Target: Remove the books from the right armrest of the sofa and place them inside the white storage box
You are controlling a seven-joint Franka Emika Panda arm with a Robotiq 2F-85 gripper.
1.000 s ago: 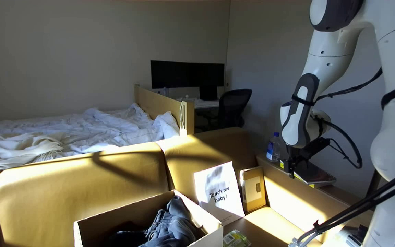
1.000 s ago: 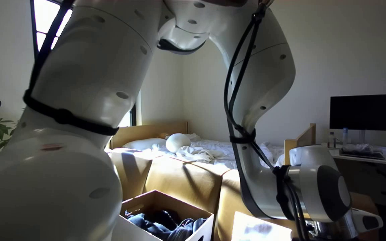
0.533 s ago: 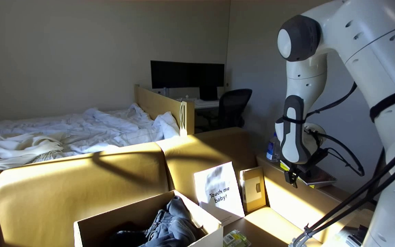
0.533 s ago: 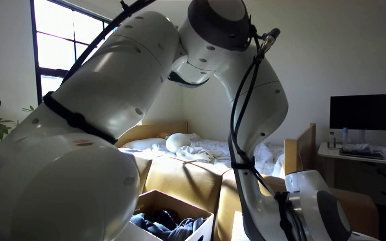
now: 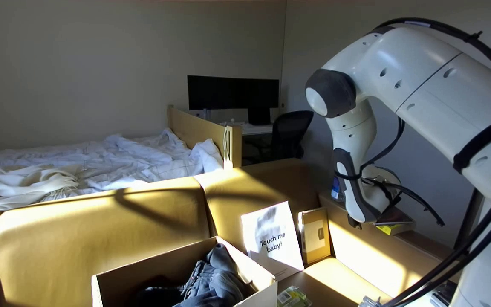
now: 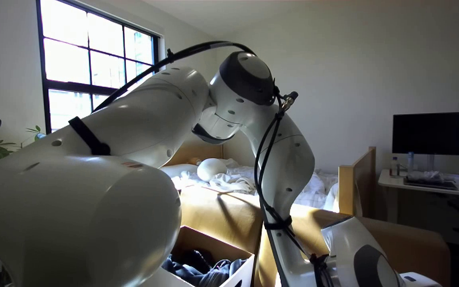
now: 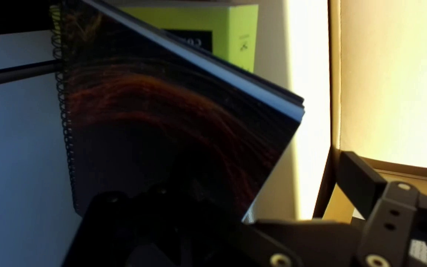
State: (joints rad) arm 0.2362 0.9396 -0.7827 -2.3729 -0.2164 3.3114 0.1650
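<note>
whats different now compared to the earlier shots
The arm has bent lower in both exterior views, bringing the open gripper down. The dark spiral notebook appears slightly shifted, baring more of the yellow book beneath. Nothing looks gripped or released. The white storage box and "Touch me baby!" sign stayed put.

Hard sunlight streaks the sofa (image 5: pixel 143 230), dark shadow bands crossing it; the wall (image 5: pixel 100 64) behind the sofa is dim. In an exterior view, the window (image 6: pixel 66 52) up and left of the sofa is blown white. In the wrist view the sofa's armrest (image 7: pixel 310 74) glares beside a largely near-black, slightly soft spiral notebook (image 7: pixel 154 111)
</note>
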